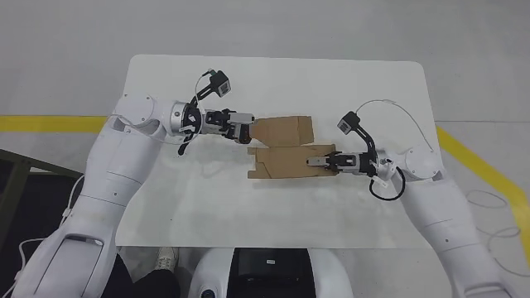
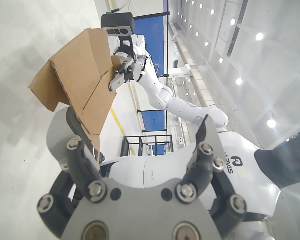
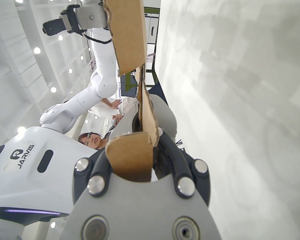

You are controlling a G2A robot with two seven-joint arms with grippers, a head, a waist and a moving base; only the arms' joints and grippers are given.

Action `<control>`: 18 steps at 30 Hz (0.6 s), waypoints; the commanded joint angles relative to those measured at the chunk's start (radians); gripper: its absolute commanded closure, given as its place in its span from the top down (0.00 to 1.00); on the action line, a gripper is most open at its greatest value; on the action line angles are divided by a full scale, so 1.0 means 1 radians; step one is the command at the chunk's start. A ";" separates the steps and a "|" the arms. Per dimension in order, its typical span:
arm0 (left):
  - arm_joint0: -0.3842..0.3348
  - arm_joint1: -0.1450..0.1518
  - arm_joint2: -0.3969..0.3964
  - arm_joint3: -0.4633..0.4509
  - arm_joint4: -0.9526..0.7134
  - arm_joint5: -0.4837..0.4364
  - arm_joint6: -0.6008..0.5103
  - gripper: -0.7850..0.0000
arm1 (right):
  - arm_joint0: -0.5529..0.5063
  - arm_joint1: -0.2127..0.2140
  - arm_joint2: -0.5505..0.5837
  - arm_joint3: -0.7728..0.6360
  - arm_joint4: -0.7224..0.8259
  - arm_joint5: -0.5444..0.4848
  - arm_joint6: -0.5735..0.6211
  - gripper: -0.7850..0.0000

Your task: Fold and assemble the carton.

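Presently the left gripper sits near the middle of the worktop, its arm lying across from the left edge, with its jaws spread wide. In the left wrist view one finger lies against the near edge of the carton and the other stands well apart from it, so this gripper holds nothing. That reads as a bracing contact rather than a grasp: the finger backs the raised panel so it cannot drop flat.

The carton is about mid-worktop, a little toward the right edge, and only partly folded. One panel lies on the far side beside the left gripper and the other on the near side, and the two meet at an angle along a crease. I cannot tell whether its underside rests on the worktop.

At the carton's right end, the right gripper is closed on the near panel. The cardboard is pinched between its fingers, and a small flap is bent over toward the wrist. This clamp looks like the anchor that lets the other side be pushed round the crease. The carton is not yet a box, and thin board held at one edge could slip or buckle.
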 commanded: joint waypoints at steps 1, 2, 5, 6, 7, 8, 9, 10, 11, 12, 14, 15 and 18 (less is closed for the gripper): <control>0.001 0.000 0.000 0.000 -0.001 -0.001 0.012 1.00 | -0.001 0.000 -0.005 -0.005 0.000 0.003 0.000 0.00; 0.001 0.000 0.002 0.003 -0.004 0.000 0.018 1.00 | -0.002 0.000 -0.007 -0.008 0.000 0.005 -0.002 0.00; -0.003 -0.004 0.014 0.013 -0.015 0.006 0.023 1.00 | -0.003 -0.001 -0.014 -0.020 0.006 0.003 0.002 0.00; -0.005 -0.005 0.020 0.017 -0.018 0.008 0.020 1.00 | -0.003 -0.001 -0.016 -0.021 0.008 0.001 0.006 0.00; -0.009 -0.006 0.026 0.024 -0.015 0.011 0.019 1.00 | -0.003 -0.001 -0.017 -0.020 0.011 0.000 0.006 0.00; -0.012 -0.007 0.031 0.030 -0.013 0.011 0.020 1.00 | -0.002 -0.001 -0.018 -0.019 0.012 -0.001 0.006 0.00; -0.015 -0.008 0.036 0.035 -0.014 0.010 0.021 1.00 | -0.001 -0.001 -0.019 -0.018 0.013 -0.002 0.006 0.00; -0.019 -0.010 0.040 0.041 -0.016 0.009 0.021 1.00 | -0.001 -0.001 -0.020 -0.017 0.015 -0.003 0.005 0.00; -0.022 -0.011 0.044 0.046 -0.016 0.008 0.021 1.00 | 0.000 -0.001 -0.021 -0.017 0.018 -0.004 0.004 0.00; -0.024 -0.012 0.047 0.051 -0.018 0.008 0.020 1.00 | 0.001 -0.001 -0.022 -0.017 0.018 -0.005 0.004 0.00; -0.030 -0.013 0.053 0.059 -0.016 0.006 0.020 1.00 | 0.001 -0.001 -0.023 -0.018 0.020 -0.007 0.002 0.00; -0.032 -0.014 0.056 0.062 -0.014 0.006 0.020 1.00 | 0.001 -0.001 -0.023 -0.020 0.021 -0.006 0.004 0.00; -0.036 -0.014 0.063 0.069 -0.004 0.004 0.022 1.00 | 0.003 0.000 -0.022 -0.022 0.022 -0.009 0.004 0.00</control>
